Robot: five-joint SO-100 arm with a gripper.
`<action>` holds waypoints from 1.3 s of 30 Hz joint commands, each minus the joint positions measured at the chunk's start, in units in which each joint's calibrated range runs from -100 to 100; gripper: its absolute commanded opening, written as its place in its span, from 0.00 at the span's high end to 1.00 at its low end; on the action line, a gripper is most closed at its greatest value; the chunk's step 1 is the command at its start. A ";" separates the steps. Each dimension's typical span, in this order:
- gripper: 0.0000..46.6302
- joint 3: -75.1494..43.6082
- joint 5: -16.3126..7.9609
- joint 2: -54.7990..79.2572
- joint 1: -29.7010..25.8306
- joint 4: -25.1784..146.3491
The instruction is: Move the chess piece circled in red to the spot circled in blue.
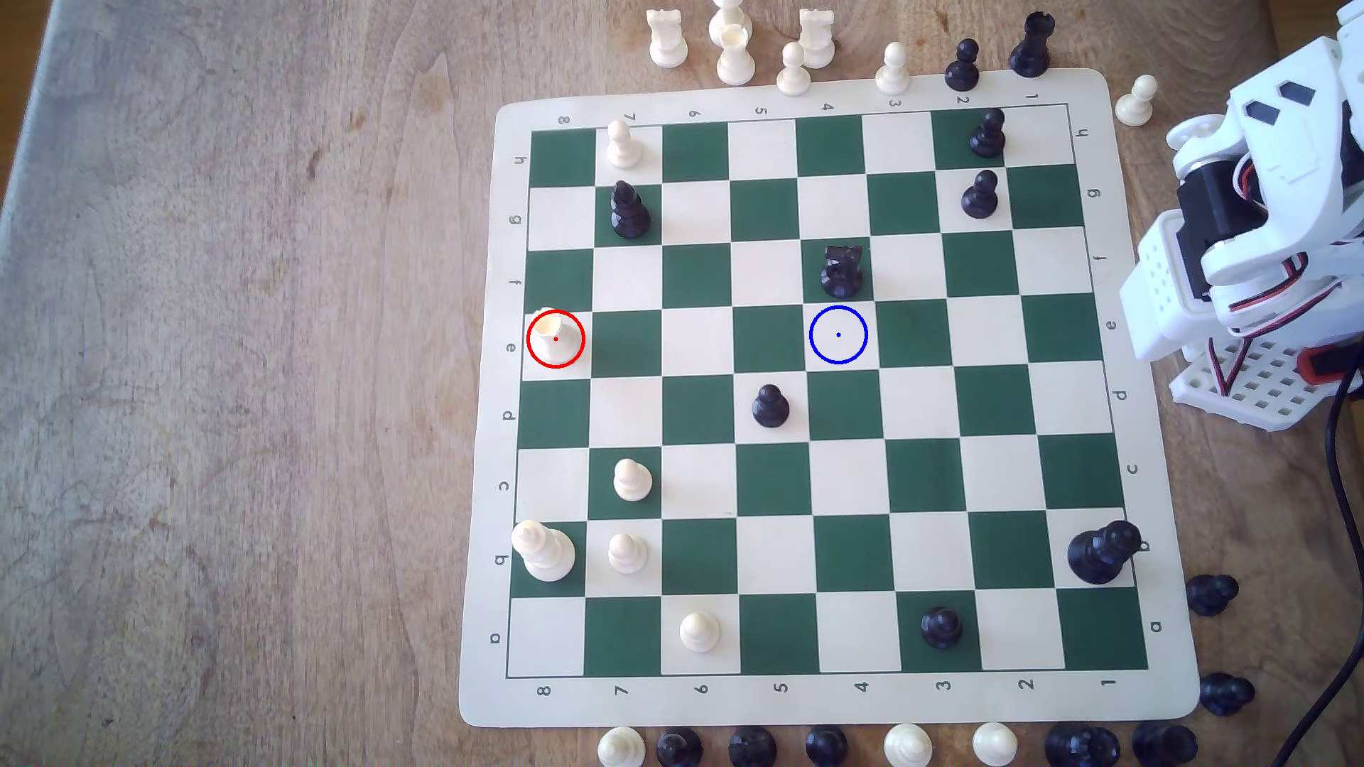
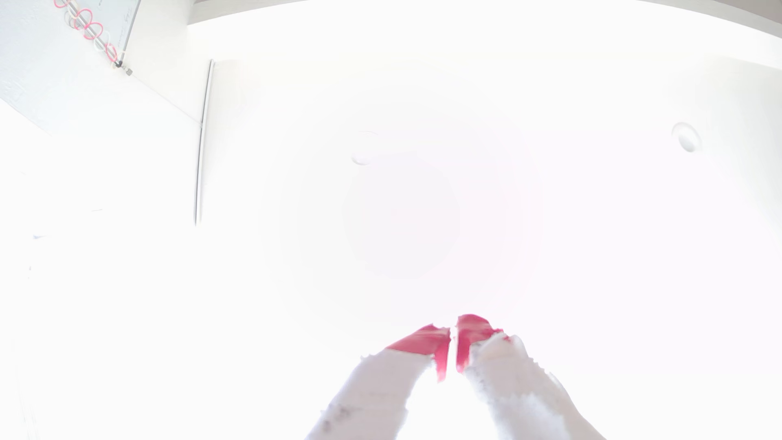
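**One rook to shift, one square waiting**

One wooden table (image 1: 221, 369) carries everything, the largest item on the list. On it lies the roll-up chessboard (image 1: 1151, 457), green and cream squares, its files and ranks printed along the border. The arm (image 1: 1255, 243) sits folded at the exterior view's right, off the board's edge — a parked pose, so I judge the reach has not begun.

Captured pieces line the table along the board's far and near edges, set aside from play.

The chess piece circled in red (image 1: 553, 335), a short cream rook with a cup-like top, stands upright on a cream square at the board's edge on the exterior view's left, row e. The spot circled in blue (image 1: 838, 334) is a bare cream square in the same row, well apart towards the right. A black knight (image 1: 841, 267) occupies the square just beyond it — the likeliest thing to be knocked, in my judgement.

The wrist view, washed out with glare, supplies the claw (image 2: 452, 334): red-tipped fingers (image 2: 423, 340) nearly together, a narrow gap, holding nothing. The exterior view alone gives the board and pieces.
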 commanded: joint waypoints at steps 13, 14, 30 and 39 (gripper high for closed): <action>1.00 -0.55 0.20 -0.11 4.81 39.42; 1.00 -2.18 0.00 -0.11 5.51 49.25; 1.00 -27.20 -0.29 2.94 6.92 121.57; 0.97 -42.71 -0.29 29.68 2.54 129.19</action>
